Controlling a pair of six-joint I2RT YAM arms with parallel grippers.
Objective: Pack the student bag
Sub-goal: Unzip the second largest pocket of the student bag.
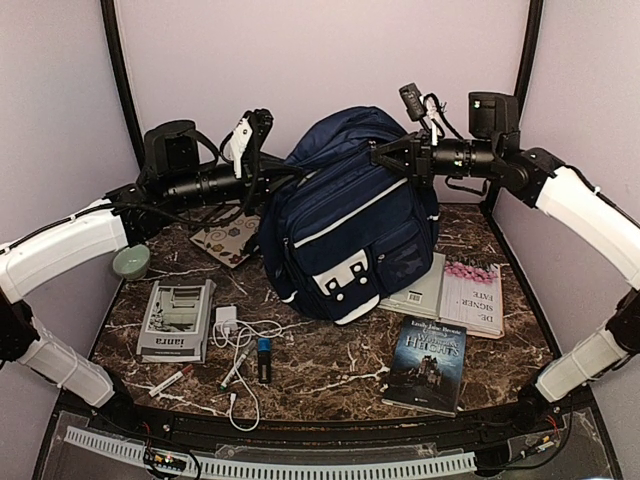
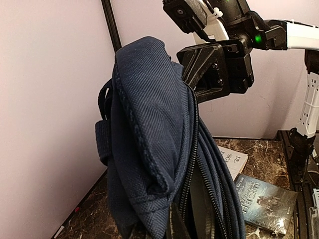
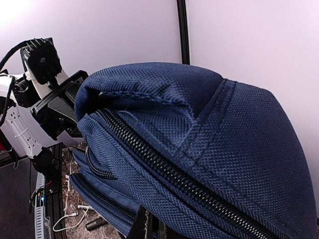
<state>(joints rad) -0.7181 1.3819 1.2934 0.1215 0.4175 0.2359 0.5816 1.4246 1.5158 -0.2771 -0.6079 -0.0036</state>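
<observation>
Student bag stood upright at mid-rear of counter. It was navy w/ white trim, front pockets toward the counter's front edge, top close to back wall. Left end effector was closed narrow on bag's top-left edge. Right end effector was pinched tight on top-right edge at approx same height, w/ bag top held btw them.

Room: bag's lower R side touched or overlapped white book. Patterned notebook lay just beside bag on L. A bare marble strip showed at front btw white charger w/ its cable and dark paperback. Green bowl sat near L edge, grey booklet in front of it.

Hidden: in both wrist views own jaws were mostly cut off at frame bottom under fabric and zipper. Bag interior wasn't visible, and couldn't tell how far the zipper was undone.

Writing: paperback read "Emily Jane Brontë, Wuthering Heights". White book's text was upside down, "DE SIGNER" only partly legible. Booklet title was too blurry to read.
</observation>
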